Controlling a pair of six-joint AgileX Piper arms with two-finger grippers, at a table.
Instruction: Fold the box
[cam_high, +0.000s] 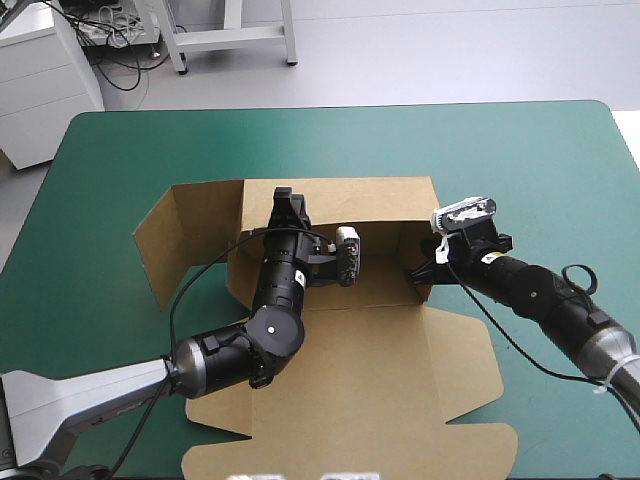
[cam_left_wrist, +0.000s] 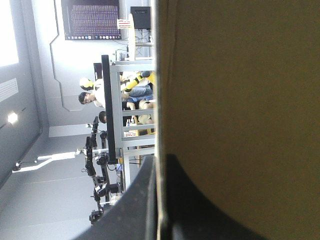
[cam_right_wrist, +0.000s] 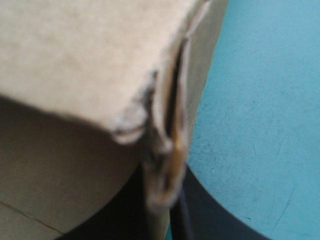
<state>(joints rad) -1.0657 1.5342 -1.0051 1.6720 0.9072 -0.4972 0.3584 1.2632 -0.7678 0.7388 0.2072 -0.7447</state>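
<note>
Box (cam_high: 360, 370): matte brown board, creased, angular.

Rounded-corner table with teal-green cover (cam_high: 520, 150). Directly on it, one brown cut-board box (cam_high: 370, 380), spanning centre to 6 o'clock: walls raised at centre, lid panel flat toward 6, side flap upright near 9.

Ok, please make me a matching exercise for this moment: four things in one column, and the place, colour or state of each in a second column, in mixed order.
Column one:
1. left gripper
2. right gripper
3. lid
4. table cover

Column two:
a. lies flat, toward the table's near edge
b. shut on the far wall of the box
c. teal-green
d. shut on the box's right wall

Pairs: 1-b; 2-d; 3-a; 4-c.
</note>
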